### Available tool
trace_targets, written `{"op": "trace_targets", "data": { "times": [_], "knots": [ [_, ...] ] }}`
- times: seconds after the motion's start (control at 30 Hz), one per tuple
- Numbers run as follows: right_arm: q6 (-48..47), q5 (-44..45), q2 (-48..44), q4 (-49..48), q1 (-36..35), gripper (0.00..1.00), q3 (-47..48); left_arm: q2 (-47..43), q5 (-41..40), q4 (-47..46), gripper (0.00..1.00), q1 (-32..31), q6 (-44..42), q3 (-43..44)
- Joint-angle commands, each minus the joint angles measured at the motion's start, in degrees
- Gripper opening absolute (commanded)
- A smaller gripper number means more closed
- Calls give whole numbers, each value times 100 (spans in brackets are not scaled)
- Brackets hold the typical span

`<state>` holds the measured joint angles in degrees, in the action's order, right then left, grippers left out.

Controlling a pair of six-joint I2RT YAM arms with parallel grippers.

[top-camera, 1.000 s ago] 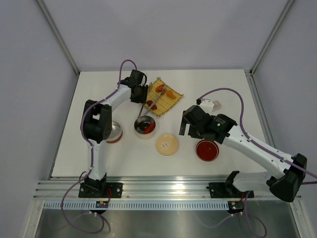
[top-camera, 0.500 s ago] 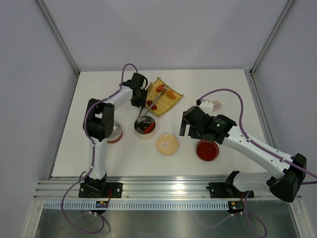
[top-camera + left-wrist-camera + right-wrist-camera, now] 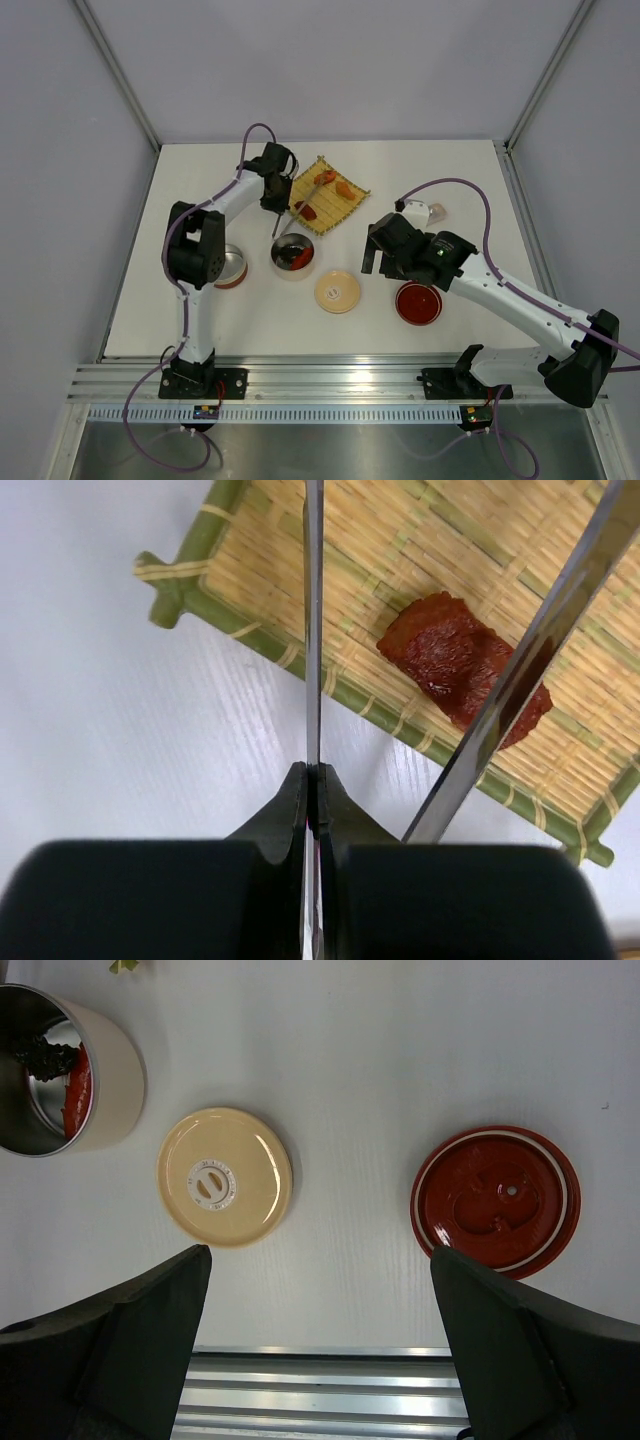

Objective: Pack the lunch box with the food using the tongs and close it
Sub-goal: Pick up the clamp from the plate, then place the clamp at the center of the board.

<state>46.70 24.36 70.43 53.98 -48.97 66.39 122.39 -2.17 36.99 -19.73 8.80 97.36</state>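
Observation:
My left gripper is shut on one thin arm of the silver tongs. Their other arm slants away to the upper right. Between the two arms a red food piece lies on the woven mat. From above, the left gripper is at the mat's left edge, and the tongs point away from the lunch box. The box is open with red and dark food in it. Its cream lid lies flat on the table. My right gripper is open and empty above the table.
A red lid lies right of the cream lid. A red-brown tin stands by the left arm's elbow. A translucent case sits behind the right arm. Two orange-red food pieces lie further back on the mat.
The left gripper has closed onto the tongs' arm, and the tongs have swung a little at the mat's edge. The right arm has not moved.

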Motion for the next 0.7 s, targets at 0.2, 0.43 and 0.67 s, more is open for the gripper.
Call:
{"op": "trace_targets", "data": {
  "times": [0.2,0.43,0.67],
  "knots": [
    [-205,69,-12,-151,-25,100,155,-945,23,-52,0,127,-54,222],
    [-179,113,-126,-159,-16,100,15,-1068,-361,220,0,565,156,353],
    [-187,130,-188,-256,-16,100,-153,-1007,-1048,501,0,1365,693,108]
  ]
}}
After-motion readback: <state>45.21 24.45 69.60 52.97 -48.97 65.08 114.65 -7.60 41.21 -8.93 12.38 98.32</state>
